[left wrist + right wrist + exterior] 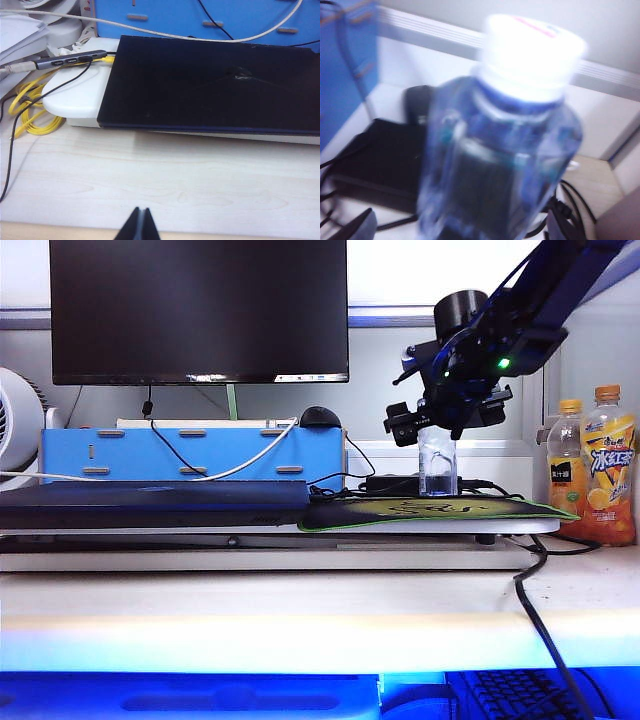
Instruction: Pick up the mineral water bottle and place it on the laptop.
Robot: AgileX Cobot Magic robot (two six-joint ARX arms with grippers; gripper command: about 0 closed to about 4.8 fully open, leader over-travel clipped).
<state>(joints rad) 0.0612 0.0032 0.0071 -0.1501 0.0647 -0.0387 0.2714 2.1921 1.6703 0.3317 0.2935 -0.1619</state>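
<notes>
Right tool (pixel 437 430) straddles clear ribbed bottle (pixel 505 150); left tool (pixel 140 227) pinched.

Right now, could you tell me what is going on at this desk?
The right gripper is down over the water bottle, which stands upright on the mouse pad. Its jaws are open on either side of the bottle, so nothing is gripped or lifted yet. The closed laptop lies flat to the left of the mouse pad with nothing on it. The left gripper is shut and hangs over bare desk in front of the laptop, away from the bottle.
</notes>
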